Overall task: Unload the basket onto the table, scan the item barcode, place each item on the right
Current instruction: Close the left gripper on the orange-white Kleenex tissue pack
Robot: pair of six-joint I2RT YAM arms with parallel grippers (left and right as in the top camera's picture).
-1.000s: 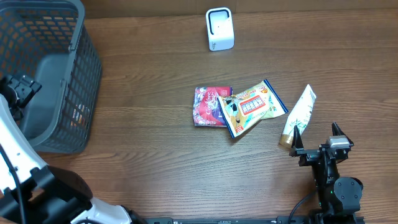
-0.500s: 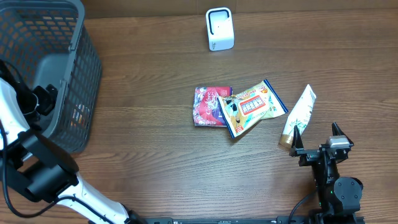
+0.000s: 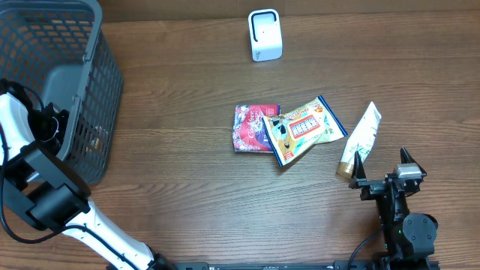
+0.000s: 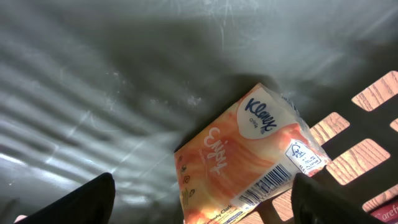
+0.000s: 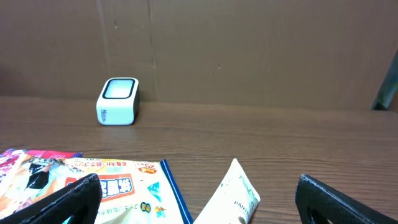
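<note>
Left wrist view: orange tissue pack [image 4: 249, 155], barcode facing up, lying on the grey floor of the mesh basket [image 3: 90, 45] under the left gripper [image 4: 202, 180], fingers wide apart, gripping nothing. Overhead: white scanner [image 3: 264, 34] at the table's [image 3: 172, 187] far edge; red pouch [image 3: 247, 127], snack bag [image 3: 304, 129] and tube [image 3: 361, 137] mid-table. Right gripper [image 5: 199, 180] spread wide, empty, near the tube.
</note>
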